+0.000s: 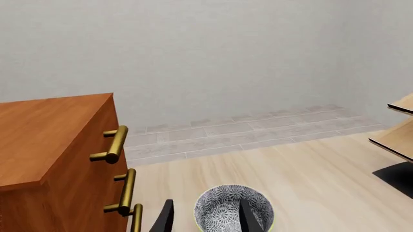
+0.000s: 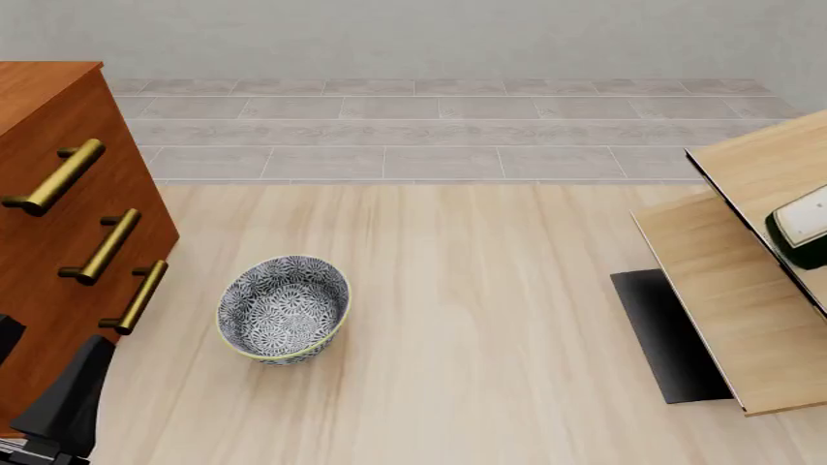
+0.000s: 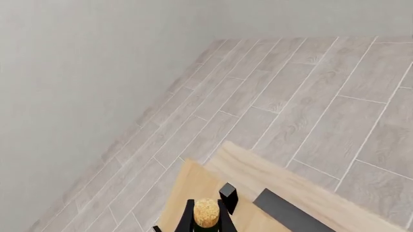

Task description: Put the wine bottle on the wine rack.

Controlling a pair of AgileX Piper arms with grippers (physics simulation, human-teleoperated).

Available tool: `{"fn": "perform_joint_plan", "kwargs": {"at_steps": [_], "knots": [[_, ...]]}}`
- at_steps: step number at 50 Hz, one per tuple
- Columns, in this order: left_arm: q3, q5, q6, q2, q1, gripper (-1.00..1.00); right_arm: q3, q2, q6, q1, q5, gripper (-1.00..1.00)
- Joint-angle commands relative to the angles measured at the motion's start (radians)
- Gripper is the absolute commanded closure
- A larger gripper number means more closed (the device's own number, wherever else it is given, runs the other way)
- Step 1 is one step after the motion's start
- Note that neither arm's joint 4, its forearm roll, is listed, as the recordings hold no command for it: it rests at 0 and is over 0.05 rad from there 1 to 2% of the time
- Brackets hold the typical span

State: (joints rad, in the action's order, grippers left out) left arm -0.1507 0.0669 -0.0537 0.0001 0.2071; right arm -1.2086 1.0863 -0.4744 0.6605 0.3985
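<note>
The wine bottle [image 2: 804, 228] shows only as a dark green body with a white label at the right edge of the front view, lying against the light-wood wine rack [image 2: 723, 281]. In the right wrist view its tan cork [image 3: 206, 212] sits between the dark fingers of my right gripper [image 3: 206, 209], which close tightly on it above a rack panel [image 3: 193, 193]. The right gripper is out of the front view. My left gripper [image 1: 206, 218] is open and empty, low at the near left [image 2: 58, 407], with the bowl beyond its fingers.
A reddish-brown drawer cabinet [image 2: 52, 242] with brass handles stands at the left. A patterned bowl [image 2: 285, 308] sits on the wooden table just right of it. The rack's black base [image 2: 665, 339] lies on the table at the right. Grey tiled floor and a wall lie beyond.
</note>
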Motion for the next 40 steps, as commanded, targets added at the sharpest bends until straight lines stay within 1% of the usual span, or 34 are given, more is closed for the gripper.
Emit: {"fn": "perform_joint_plan", "kwargs": {"at_steps": [1,11,25,36,40], "knots": [[-0.004,0.005,-0.004,0.0,0.001,-1.0,0.077,0.049,-0.019,0.016,-0.017,1.0],[0.002,0.0,-0.006,0.0,0.003,-1.0,0.092,0.08,-0.02,0.049,-0.043,1.0],[0.008,-0.003,-0.009,0.0,0.006,-1.0,0.088,0.131,-0.007,0.089,-0.071,1.0],[-0.01,0.015,-0.011,0.0,0.005,-1.0,0.08,0.166,-0.006,0.115,-0.084,1.0],[0.004,0.001,-0.011,0.0,0.004,-1.0,0.076,0.18,-0.005,0.126,-0.09,1.0]]}}
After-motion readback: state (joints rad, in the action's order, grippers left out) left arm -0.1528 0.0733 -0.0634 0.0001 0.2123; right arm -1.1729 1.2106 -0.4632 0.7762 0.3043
